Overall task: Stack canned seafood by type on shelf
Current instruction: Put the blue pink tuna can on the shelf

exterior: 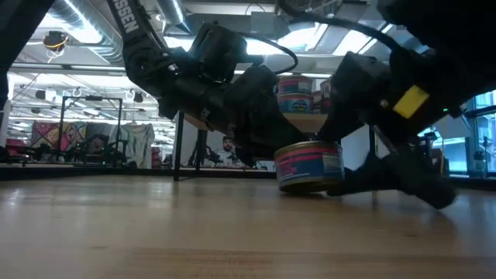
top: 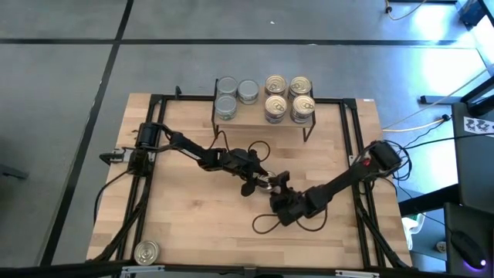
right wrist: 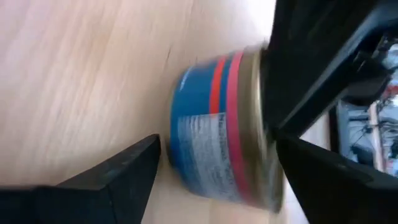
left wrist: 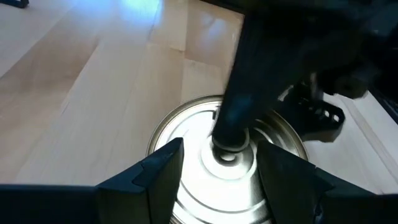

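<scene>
One tin with a blue and red label (exterior: 308, 167) and a silver top (left wrist: 193, 124) stands mid-table (top: 265, 184), between both grippers. My left gripper (left wrist: 217, 155), partly open, comes from above with its tips over the tin's top, inside the rim. My right gripper (right wrist: 217, 146) is open and turned on its side. One of its fingers (left wrist: 233, 112) reaches over the tin's top; the other (right wrist: 124, 177) lies low by the tin's base. The shelf (top: 248, 113) at the far edge carries three silver-topped tins (top: 226, 86) on its left and several gold-topped ones (top: 299, 85) on its right. My left gripper has its fingertips (left wrist: 171, 155) right above the tin's top, pointing down; I cannot tell whether they touch it. My right gripper comes level from the table's right. Its upper fingertip lies at the centre of the tin's top (left wrist: 227, 152); I cannot tell whether it touches.
Another tin (top: 147, 252) lies at the table's near left corner. A black cable loop (top: 266, 224) sticks out over the wood from my right arm's wrist. A black frame (top: 351, 154) runs along the table's edges. Bare wood lies to the near left of the grippers.
</scene>
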Action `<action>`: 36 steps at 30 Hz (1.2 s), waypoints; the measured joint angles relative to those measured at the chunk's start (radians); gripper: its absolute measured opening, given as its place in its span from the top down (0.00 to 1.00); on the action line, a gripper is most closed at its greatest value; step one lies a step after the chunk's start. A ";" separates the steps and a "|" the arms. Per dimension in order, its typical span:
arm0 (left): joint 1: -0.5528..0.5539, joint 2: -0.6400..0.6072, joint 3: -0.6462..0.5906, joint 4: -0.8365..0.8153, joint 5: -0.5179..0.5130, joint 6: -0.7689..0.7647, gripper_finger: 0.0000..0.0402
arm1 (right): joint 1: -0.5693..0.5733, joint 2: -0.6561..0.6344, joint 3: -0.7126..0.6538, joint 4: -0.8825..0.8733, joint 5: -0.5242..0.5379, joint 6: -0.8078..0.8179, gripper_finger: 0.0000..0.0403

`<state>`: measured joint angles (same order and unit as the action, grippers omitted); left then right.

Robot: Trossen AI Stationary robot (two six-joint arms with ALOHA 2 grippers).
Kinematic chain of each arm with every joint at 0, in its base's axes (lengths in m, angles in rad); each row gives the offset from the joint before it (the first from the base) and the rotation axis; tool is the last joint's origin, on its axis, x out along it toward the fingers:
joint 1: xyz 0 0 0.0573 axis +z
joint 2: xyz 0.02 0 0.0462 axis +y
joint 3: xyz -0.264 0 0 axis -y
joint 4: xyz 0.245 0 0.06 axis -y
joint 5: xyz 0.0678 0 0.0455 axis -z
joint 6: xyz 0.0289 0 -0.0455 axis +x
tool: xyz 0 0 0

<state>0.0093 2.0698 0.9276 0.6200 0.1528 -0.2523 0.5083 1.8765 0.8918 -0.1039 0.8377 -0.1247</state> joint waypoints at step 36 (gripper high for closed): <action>-0.071 -0.318 -0.010 -0.459 -0.169 0.078 0.48 | 0.102 -0.191 -0.005 0.039 0.025 -0.052 0.53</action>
<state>-0.0619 1.7521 0.9176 0.1615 -0.0163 -0.1739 0.6102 1.6856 0.8865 -0.0653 0.8626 -0.1770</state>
